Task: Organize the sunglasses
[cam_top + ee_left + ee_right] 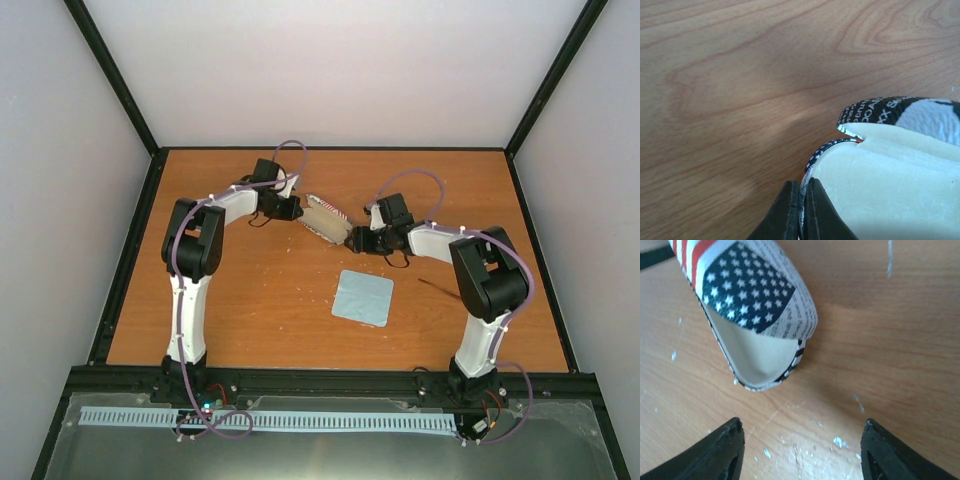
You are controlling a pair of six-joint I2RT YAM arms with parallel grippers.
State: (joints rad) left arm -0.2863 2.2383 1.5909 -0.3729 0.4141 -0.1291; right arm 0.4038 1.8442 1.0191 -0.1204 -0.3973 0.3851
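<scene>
left hand [801, 192] pinches rim of the open case [325, 220], right hand [801, 422] spread wide, nearer the sunglasses [433, 288] lying slantwise on the desk [250, 320] toward its base.

The place is a robot test cell of the kind found in a lab. A wood-grain surface [250, 310] is boxed in by plain pale wall panels [340, 70] held in black frame posts [112, 75]. The left arm [188, 300] and the right arm [480, 330], both white and black, are bolted to a black rail [330, 381] along the near edge. Purple cables [292, 148] loop over them. Nearer still, a white slotted cable duct [300, 421] lies on a metal sheet [560, 440].
</scene>
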